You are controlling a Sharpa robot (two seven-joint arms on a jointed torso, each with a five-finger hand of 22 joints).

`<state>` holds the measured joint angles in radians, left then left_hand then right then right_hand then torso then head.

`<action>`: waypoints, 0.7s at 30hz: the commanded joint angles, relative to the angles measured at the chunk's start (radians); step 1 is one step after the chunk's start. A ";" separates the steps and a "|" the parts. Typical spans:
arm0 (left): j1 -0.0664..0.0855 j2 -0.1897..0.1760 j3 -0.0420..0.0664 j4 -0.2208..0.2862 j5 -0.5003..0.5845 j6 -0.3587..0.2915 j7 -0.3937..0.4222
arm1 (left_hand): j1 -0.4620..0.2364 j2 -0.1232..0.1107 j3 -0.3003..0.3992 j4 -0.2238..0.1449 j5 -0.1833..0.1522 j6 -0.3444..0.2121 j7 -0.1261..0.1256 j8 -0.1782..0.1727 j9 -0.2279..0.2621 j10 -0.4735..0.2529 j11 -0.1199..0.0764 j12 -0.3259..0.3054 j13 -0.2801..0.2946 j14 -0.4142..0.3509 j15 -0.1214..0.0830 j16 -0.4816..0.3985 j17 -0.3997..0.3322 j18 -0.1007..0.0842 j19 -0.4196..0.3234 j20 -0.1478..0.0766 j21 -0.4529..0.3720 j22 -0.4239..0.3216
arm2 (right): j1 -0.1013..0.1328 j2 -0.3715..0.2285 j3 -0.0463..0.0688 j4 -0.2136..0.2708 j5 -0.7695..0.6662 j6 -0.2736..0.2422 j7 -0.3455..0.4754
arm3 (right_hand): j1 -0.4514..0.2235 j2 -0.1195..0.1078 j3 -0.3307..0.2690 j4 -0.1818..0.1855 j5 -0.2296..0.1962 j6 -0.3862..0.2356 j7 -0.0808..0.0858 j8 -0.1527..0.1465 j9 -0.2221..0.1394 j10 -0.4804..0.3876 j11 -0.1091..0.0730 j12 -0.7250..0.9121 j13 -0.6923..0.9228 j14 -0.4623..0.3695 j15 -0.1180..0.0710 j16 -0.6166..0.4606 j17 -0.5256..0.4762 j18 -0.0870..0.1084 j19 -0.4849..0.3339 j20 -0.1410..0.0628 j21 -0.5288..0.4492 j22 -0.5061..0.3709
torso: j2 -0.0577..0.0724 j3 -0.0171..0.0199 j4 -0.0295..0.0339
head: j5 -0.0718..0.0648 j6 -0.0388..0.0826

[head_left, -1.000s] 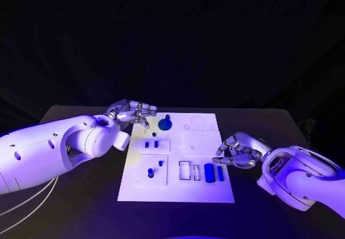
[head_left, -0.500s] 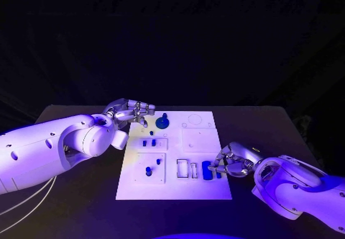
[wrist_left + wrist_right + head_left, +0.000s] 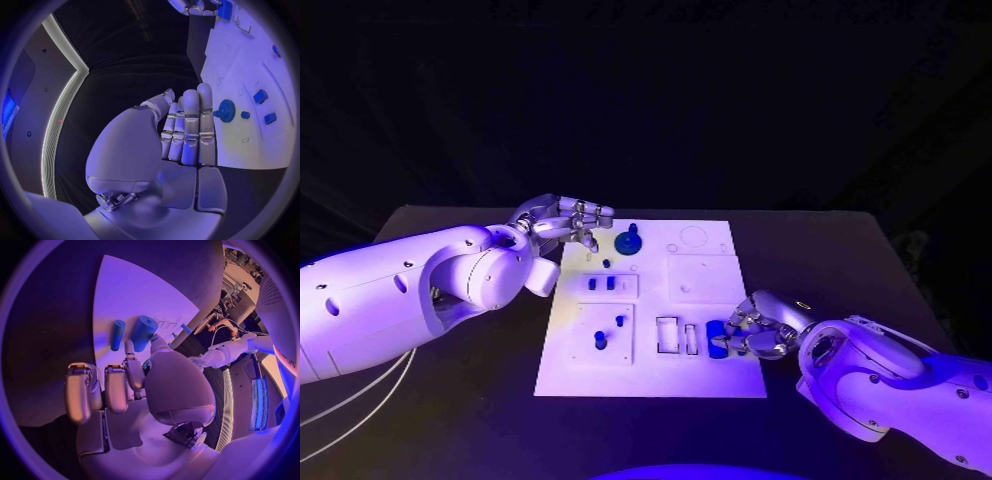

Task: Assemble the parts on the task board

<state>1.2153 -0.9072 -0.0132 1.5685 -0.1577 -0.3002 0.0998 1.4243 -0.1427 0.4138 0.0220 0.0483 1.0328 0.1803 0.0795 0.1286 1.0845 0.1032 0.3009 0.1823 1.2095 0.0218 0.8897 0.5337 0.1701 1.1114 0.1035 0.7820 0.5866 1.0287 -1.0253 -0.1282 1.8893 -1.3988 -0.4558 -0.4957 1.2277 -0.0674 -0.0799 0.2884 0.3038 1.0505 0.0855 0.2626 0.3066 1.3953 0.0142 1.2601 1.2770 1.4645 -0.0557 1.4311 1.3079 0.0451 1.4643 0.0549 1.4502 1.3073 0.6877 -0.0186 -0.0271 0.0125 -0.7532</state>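
Black cloth hangs behind a dark matte table [image 3: 430, 400], lit in violet, with a flat white task board [image 3: 711, 380] lying at its middle. At the left, the robot's smooth white left arm reaches to the board's far left corner, where its jointed silver left hand [image 3: 564, 222] hovers just beside the edge; in the left wrist view its fingers [image 3: 190, 125] stand straight and pressed side by side, holding nothing. Just right of that hand a round blue gear-like part [image 3: 630, 242] with a short stem stands on the far part of the board. Nearer, two small blue pegs [image 3: 602, 285] sit in a raised square block, and two blue pegs stand in another block at the near left. Right of these are pale rectangular slots [image 3: 668, 338], which look unfilled, and a plain recessed panel further back. At the near right, a stubby blue cylinder [image 3: 715, 338] lies by the board's edge, with a thinner blue rod [image 3: 117, 334] just beside it in the right wrist view. The right hand [image 3: 756, 330] is over them with fingers curled around the cylinder; whether it truly grips it cannot be told. By this showing, several parts seem seated, while the cylinder, the rod and the open slots remain to be dealt with.
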 commanded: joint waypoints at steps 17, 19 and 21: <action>0.000 -0.001 0.001 0.006 0.004 0.028 0.013 | -0.008 0.010 -0.004 0.002 0.003 -0.005 0.000 0.004 -0.001 -0.009 0.001 0.005 0.001 -0.009 -0.001 -0.003 -0.002 0.014 0.005 0.003 -0.006 -0.002 | -0.029 0.068 0.000 -0.061 -0.058 0.043 -0.084 | 0.045 0.004 -0.024 -0.012 -0.003 -0.003 -0.004 0.018 0.023 0.024 -0.009 0.051 0.050 0.064 -0.005 0.019 0.034 -0.022 0.064 -0.005 0.013 0.233 | 0.001 -0.0004 0.0085 | 0.006 0.000; 0.000 -0.002 0.001 0.006 0.004 0.028 0.013 | -0.008 0.010 -0.004 0.002 0.003 -0.005 0.000 0.004 -0.001 -0.009 0.001 0.005 0.001 -0.009 -0.001 -0.003 -0.002 0.014 0.005 0.003 -0.006 -0.002 | -0.030 0.071 0.000 -0.062 -0.061 0.038 -0.087 | 0.049 0.005 -0.026 -0.013 -0.001 -0.003 -0.004 0.020 0.026 0.025 -0.009 0.053 0.052 0.064 -0.005 0.019 0.035 -0.022 0.065 -0.005 0.014 0.233 | 0.000 -0.0009 0.0075 | 0.006 0.001; 0.000 -0.002 0.001 0.006 0.004 0.028 0.013 | -0.008 0.010 -0.004 0.002 0.003 -0.005 0.000 0.004 -0.001 -0.009 0.001 0.005 0.001 -0.009 -0.001 -0.003 -0.002 0.014 0.005 0.003 -0.006 -0.002 | -0.031 0.073 0.000 -0.062 -0.064 0.030 -0.091 | 0.053 0.006 -0.028 -0.013 0.003 -0.003 -0.005 0.022 0.028 0.027 -0.010 0.057 0.055 0.064 -0.006 0.020 0.037 -0.022 0.065 -0.006 0.015 0.234 | 0.000 -0.0007 0.0066 | 0.007 0.001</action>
<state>1.2151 -0.9101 -0.0133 1.5715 -0.1572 -0.2908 0.1009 1.4210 -0.1393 0.4138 0.0221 0.0483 1.0327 0.1804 0.0794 0.1288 1.0845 0.1032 0.3020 0.1821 1.2095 0.0218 0.8897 0.5326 0.1700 1.1114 0.1035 0.7820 0.5856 1.0100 -0.9546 -0.1182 1.8378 -1.4504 -0.4593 -0.5382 1.2704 -0.0647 -0.1023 0.2745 0.3012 1.0504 0.0853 0.2860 0.3359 1.4156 0.0058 1.3104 1.3082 1.4646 -0.0556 1.4475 1.3077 0.0345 1.4642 0.0550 1.4606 1.3079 0.6877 -0.0192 -0.0198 0.0190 -0.7531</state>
